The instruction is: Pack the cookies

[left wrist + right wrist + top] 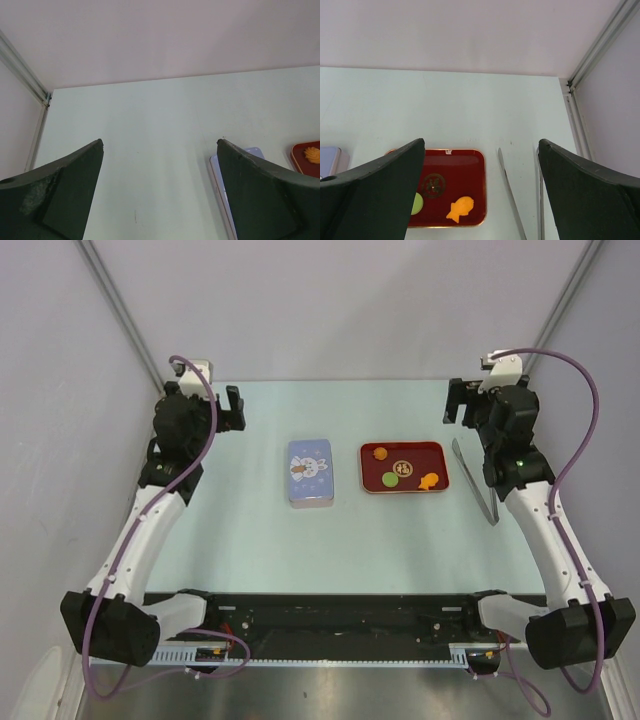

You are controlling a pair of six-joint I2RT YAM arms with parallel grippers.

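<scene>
- At the upper left of the overhead view, the left claw (232, 408) hangs over bare tabletop (250, 530), fingers wide apart with nothing between them. It is well apart from everything, so a long reach could knock things aside.
- Centre-left, the blue tin (311, 471) lies with its lid on. A pull at one edge alone may make it skid on the smooth tabletop rather than open.
- Right of it, the cookies (404, 469) lie on the red tray (430, 452): an orange round one, a green one and an orange fish. They are flat and thin, so broad fingers may fail to get under them, crack one, or shove the tray.
- Further right, the metal tongs (475, 480) lie just beside the tray. A slanted grasp could let them twist or slip.
- At the upper right, the right claw (458, 400) is spread apart and empty, near the tongs' far end.
</scene>
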